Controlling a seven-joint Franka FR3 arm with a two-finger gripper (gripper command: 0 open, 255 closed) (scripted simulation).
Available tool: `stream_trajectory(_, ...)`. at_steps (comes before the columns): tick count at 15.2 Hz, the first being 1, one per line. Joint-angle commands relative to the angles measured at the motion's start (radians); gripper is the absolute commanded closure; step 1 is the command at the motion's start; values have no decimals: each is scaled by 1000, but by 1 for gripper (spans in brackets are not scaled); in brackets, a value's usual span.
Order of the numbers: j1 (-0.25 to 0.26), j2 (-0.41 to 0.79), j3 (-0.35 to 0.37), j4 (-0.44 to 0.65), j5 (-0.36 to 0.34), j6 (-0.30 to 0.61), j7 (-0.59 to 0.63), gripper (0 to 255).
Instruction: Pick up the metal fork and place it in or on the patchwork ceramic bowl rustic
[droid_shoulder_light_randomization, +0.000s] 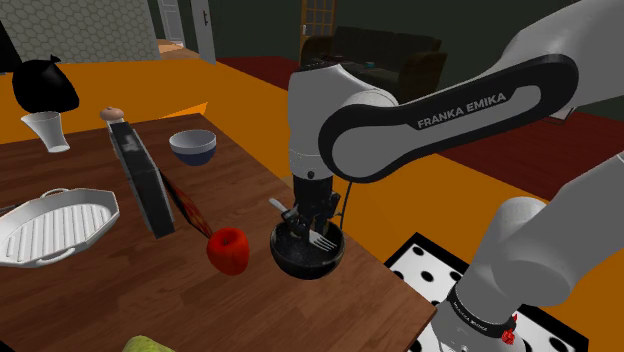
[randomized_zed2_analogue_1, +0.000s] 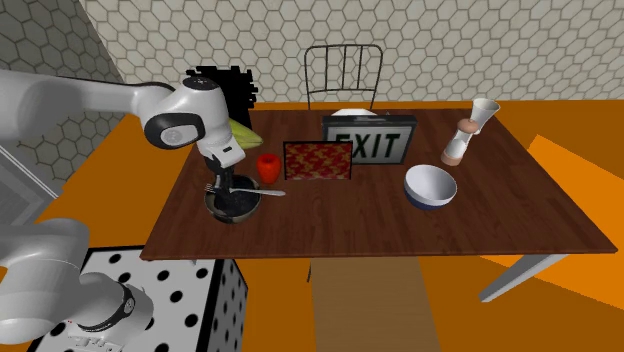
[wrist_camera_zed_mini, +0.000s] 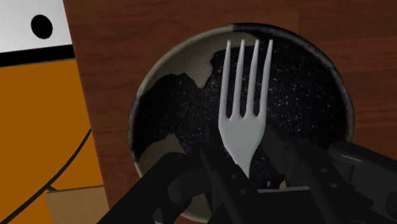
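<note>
Wooden table (droid_shoulder_light_randomization: 250, 175) in an orange-floored room, and we're hanging right over the dark speckled bowl (wrist_camera_zed_mini: 184, 60) at the table edge nearest the stand. Our gripper (wrist_camera_zed_mini: 245, 164) is clamping the pale fork (wrist_camera_zed_mini: 245, 108) by its neck, with the tines poking out across the bowl's inside, so we're guessing that letting go drops it in. We're sitting just clear of the red fruit (droid_shoulder_light_randomization: 228, 248) beside the bowl.

the arm (droid_shoulder_light_randomization: 450, 110) reads "franka emika", and the standing sign (randomized_zed2_analogue_1: 368, 146) reads "exit".
</note>
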Motion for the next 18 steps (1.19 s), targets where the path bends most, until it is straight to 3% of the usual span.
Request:
stream_trajectory(1, 0, 0, 0, 0, 0, 0, 0, 0)
stream_trajectory(6, 0, 0, 0, 0, 0, 0, 0, 0)
stream_trajectory(10, -5, -29, -21, 105, -9, -133, -1, 0)
stream_trajectory(18, -5, -29, -21, 105, -9, -133, -1, 0)
